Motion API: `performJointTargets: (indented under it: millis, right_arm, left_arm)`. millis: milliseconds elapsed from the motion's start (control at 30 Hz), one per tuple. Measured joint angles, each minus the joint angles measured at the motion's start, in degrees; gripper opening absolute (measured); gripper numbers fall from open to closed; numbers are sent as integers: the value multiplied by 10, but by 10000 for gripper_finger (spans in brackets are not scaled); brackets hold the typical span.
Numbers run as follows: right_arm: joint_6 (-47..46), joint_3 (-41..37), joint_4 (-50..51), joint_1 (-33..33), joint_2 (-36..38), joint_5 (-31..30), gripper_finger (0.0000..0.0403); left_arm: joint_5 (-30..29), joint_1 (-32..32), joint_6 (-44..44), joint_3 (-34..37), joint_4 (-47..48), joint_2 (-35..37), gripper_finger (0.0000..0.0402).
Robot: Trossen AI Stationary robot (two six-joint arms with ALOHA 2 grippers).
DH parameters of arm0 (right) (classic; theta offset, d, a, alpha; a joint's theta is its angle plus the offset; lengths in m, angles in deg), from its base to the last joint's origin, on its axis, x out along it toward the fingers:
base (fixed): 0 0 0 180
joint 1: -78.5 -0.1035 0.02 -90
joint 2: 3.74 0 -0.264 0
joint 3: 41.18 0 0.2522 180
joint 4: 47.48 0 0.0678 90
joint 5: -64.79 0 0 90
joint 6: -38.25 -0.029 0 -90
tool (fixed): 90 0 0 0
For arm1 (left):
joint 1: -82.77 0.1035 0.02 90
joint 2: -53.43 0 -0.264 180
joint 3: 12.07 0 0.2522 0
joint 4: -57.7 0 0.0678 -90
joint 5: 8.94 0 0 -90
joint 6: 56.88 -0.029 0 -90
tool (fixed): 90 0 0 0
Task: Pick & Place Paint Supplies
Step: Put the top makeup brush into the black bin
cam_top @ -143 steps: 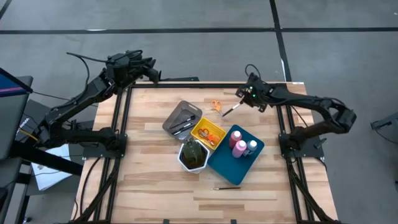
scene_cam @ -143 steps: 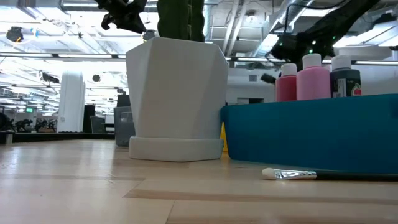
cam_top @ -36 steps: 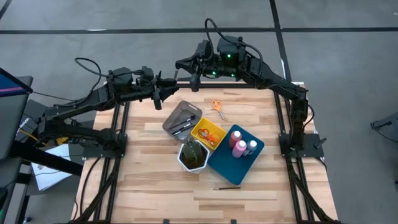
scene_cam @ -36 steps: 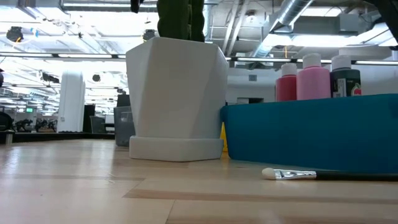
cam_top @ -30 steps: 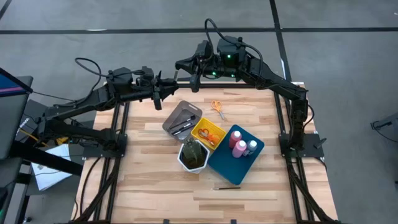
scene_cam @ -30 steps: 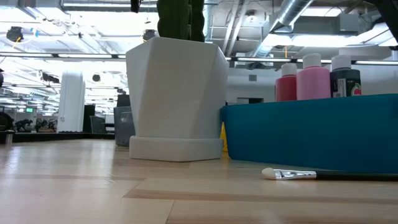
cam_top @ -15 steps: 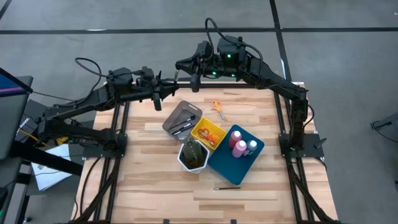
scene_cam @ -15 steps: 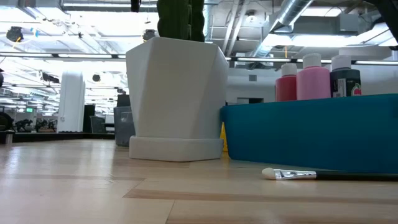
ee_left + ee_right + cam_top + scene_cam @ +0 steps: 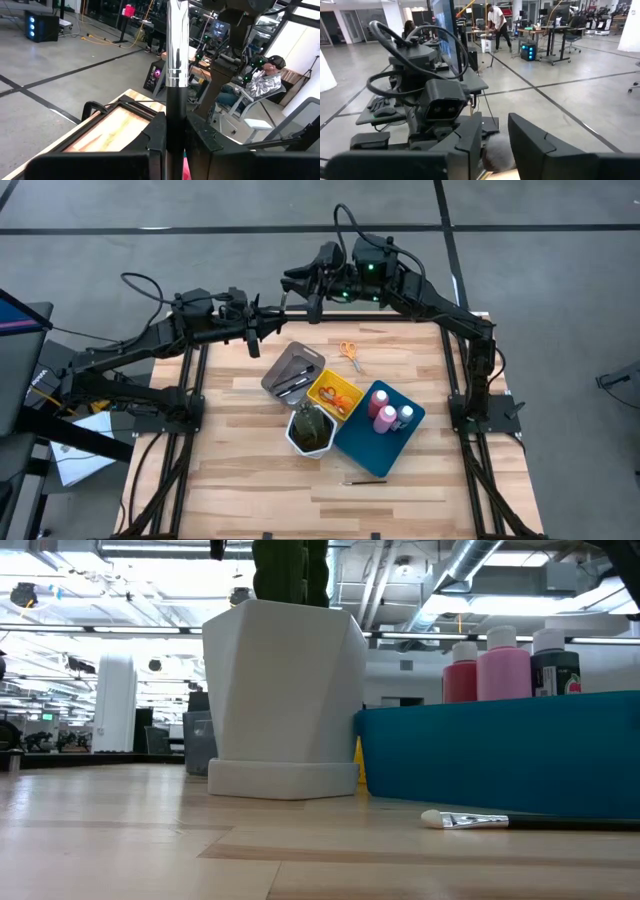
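Overhead, both arms are raised over the far edge of the table (image 9: 240,470), grippers nose to nose.

Left gripper (image 9: 268,323): pressed together on a thin brush (image 9: 177,75). Its wrist view shows the dark handle and silver band standing straight up out of the closed fingers (image 9: 155,132).

Right gripper (image 9: 303,292): fingers (image 9: 470,135) spread, with a clear gap. A blurred end lies in that gap; I cannot tell whether it touches either finger. That view looks straight at the left arm's wrist camera (image 9: 442,107).

From above, the held brush (image 9: 282,304) shows as a short sliver between the two grippers, well above the table and apart from the trays.

Rest of the supplies, all down on the table:
- orange scissors (image 9: 349,351) lie flat on bare wood near the far edge, just beyond the yellow tray (image 9: 322,385).
- grey tray (image 9: 275,375) holds dark brushes.
- blue tray (image 9: 360,445) holds two pink bottles (image 9: 380,399) and a small white-capped bottle (image 9: 405,416), all upright.
- white pot (image 9: 295,442) with a green plant sits touching the yellow and blue trays.
- one loose brush (image 9: 470,821) lies flat on the wood in front of the blue tray, well apart from both grippers.
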Motion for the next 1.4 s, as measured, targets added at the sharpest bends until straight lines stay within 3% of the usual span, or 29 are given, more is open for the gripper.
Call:
performJointTargets:
  millis: [333,600,900,1033,1167,1400]
  right_arm:
    - [-15,0,22,26,1,0,105]
    - [-44,0,149,58,10,-3,105]
    - [35,-30,232,80,84,24,104]
    - [48,-117,207,91,138,89,104]
    - [50,-258,112,91,220,165,104]
    - [12,-530,-78,89,397,197,104]
  left_arm:
    - [0,0,0,0,34,0,34]
    - [0,0,0,0,34,0,34]
    - [0,0,-2,0,58,0,34]
    - [-1,0,-3,0,69,0,34]
    - [-1,0,-3,0,70,0,34]
    - [-2,0,-1,0,73,-9,34]
